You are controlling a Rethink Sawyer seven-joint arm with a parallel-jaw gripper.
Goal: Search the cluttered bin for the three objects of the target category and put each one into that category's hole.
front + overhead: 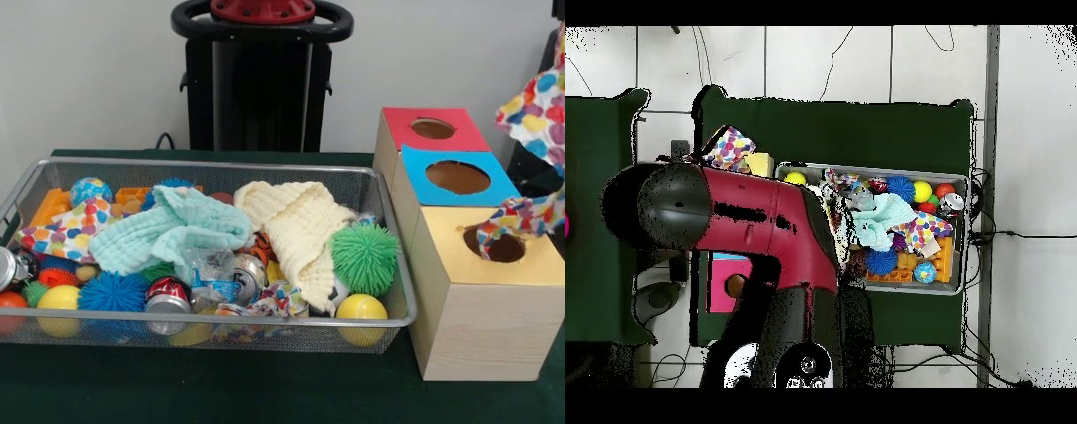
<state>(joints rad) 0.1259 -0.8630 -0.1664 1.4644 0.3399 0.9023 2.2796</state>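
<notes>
Dotted cloth point(537, 115) over yellow hole point(500, 245), possibly touching

The robot's arm point(755, 225) is built of thick, rounded segments with glossy crimson-red shells joined by matte black sections. Seen from overhead, a large black domed cap point(670, 205) closes one end of the red upper link, and a narrow black slot-like strip runs along that link's top. Lower down, the black base point(800, 365) carries pale circular markings. From the front, the black pedestal column point(258, 88) stands boxy and upright, topped by a black oval ring point(262, 22) around a red hub point(262, 9).
</notes>
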